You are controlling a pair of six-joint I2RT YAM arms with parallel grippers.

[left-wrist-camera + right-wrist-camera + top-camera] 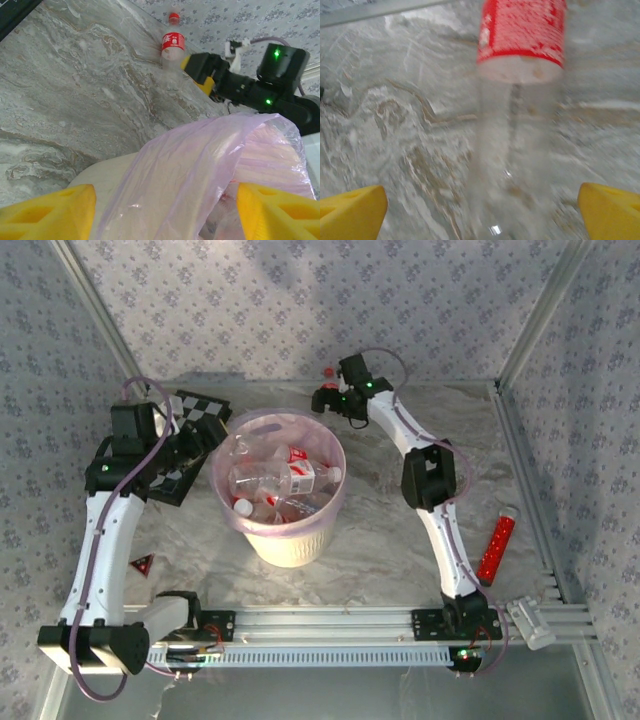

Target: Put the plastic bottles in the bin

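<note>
Bottles (pixel 285 480) are lying heaped in the bin (pixel 300 545), while one red-labelled bottle (pixel 520 100) is waiting at the far edge of the bench (pixel 380 530). The right end effector (pixel 481 200) is bracketing it, spread wide for a grasp; the left end effector (pixel 165 205) is hovering, spread, over the bin's rim.

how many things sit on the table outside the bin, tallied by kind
plastic bottle: 1
flat red bar: 1
chequered board: 1
small red triangular piece: 1
total: 4
</note>
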